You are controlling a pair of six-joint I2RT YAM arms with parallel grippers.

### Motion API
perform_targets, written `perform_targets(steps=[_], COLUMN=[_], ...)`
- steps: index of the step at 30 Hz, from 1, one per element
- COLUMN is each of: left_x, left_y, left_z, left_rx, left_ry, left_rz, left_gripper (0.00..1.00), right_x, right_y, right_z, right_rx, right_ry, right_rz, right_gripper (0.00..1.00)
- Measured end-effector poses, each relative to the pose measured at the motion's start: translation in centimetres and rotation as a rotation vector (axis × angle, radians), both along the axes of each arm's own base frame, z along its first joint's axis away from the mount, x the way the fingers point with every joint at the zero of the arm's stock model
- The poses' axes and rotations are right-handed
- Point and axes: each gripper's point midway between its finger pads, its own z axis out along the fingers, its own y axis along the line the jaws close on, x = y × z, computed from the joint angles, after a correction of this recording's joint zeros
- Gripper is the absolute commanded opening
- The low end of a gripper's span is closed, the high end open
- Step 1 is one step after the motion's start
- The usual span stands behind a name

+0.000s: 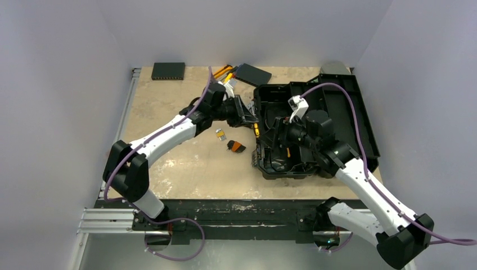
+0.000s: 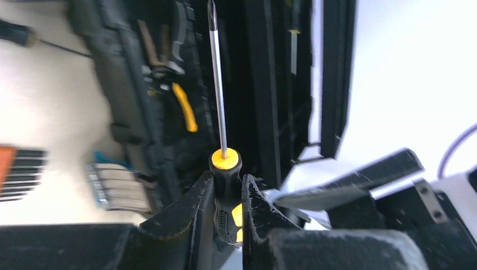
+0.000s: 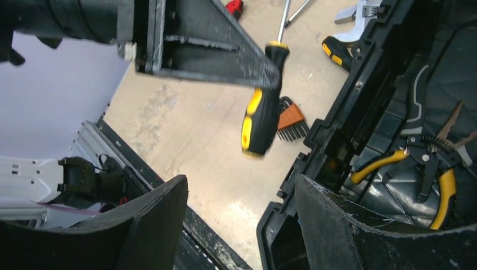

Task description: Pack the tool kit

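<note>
One screwdriver [image 2: 225, 162] clamped in left tool [image 2: 228, 181] (beside toolbox [image 2: 264, 84]).

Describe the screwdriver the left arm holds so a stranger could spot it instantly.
Find the large open black plastic toolbox on the table's right half. Beside its left wall the left gripper clamps a black-and-yellow-handled screwdriver with a long steel shaft. Unlike the yellow-handled pliers lying inside, it is held aloft.

Overhead view looks down; both close wrist views share the toolbox [image 2: 121, 84] [image 3: 334, 140].
</note>
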Motion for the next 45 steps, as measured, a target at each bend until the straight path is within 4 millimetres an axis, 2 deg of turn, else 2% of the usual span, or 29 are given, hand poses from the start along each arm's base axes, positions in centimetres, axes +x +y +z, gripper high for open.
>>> perform_targets(steps=[5, 9, 10, 13, 15, 17, 18, 19, 22, 26, 27, 29, 33, 38, 41, 45], left_x=[-2.4, -3.9, -4.2, -4.9, -5.0, -5.0, -5.0, -5.0, -5.3, -6.1, -6.3, -6.6, -7.1, -7.7, -7.9, -8.3], left_y=[-2.9, -4.1, -4.2, -4.4, -4.5, -4.5, -4.5, -4.5, -4.3, -3.5, -3.2, -2.6, -1.0, 1.9, 3.5, 4.8], left_z=[2.5, 4.6, 5.1, 6.6, 7.3, 7.6, 7.8, 7.9, 7.9, 8.2, 8.3, 8.6, 8.6, 8.4, 8.2, 6.7], left_rx=[-0.111, -0.17, -0.181, -0.215, -0.23, -0.238, -0.242, -0.244, -0.243, -0.232, -0.228, -0.216, -0.152, -0.031, 0.03, 0.105], left_ry=[-0.014, -0.041, -0.049, -0.08, -0.106, -0.117, -0.127, -0.132, -0.149, -0.173, -0.181, -0.196, -0.214, -0.266, -0.294, -0.289], left_rz=[-0.106, -0.161, -0.169, -0.196, -0.198, -0.201, -0.2, -0.2, -0.207, -0.212, -0.209, -0.203, -0.167, -0.107, -0.08, -0.073], left_gripper=[0.0, 0.0, 0.0, 0.0, 0.08, 0.16, 0.21, 0.27, 0.52, 0.83, 0.87, 0.9, 0.9, 0.89, 0.89, 0.88], right_x=[1.0, 1.4, 1.4, 1.4, 1.4, 1.5, 1.6, 1.6, 1.5, 2.6, 2.9, 3.5, 4.7, 5.5, 5.8, 6.2], right_y=[0.6, 0.8, 0.8, 0.8, 0.8, 0.7, 0.6, 0.6, 0.0, -3.2, -4.1, -5.9, -10.9, -17.2, -19.9, -23.1], right_z=[0.8, 1.2, 1.2, 1.3, 1.4, 1.7, 1.9, 2.0, 2.0, 1.7, 1.8, 2.2, 3.0, 3.7, 3.9, 3.7], right_rx=[0.014, 0.021, 0.022, 0.027, 0.03, 0.03, 0.03, 0.027, 0.002, -0.11, -0.143, -0.199, -0.36, -0.658, -0.835, -1.002], right_ry=[-0.015, -0.026, -0.026, -0.022, -0.015, -0.015, -0.016, -0.017, -0.021, -0.05, -0.066, -0.097, -0.166, -0.259, -0.285, -0.259], right_rz=[-0.003, -0.003, -0.004, -0.01, -0.016, -0.027, -0.037, -0.041, -0.068, -0.208, -0.248, -0.327, -0.541, -0.76, -0.842, -0.887], right_gripper=[0.65, 0.55, 0.51, 0.23, 0.14, 0.1, 0.04, 0.0, 0.0, 0.0, 0.0, 0.0, 0.0, 0.0, 0.05, 0.04])
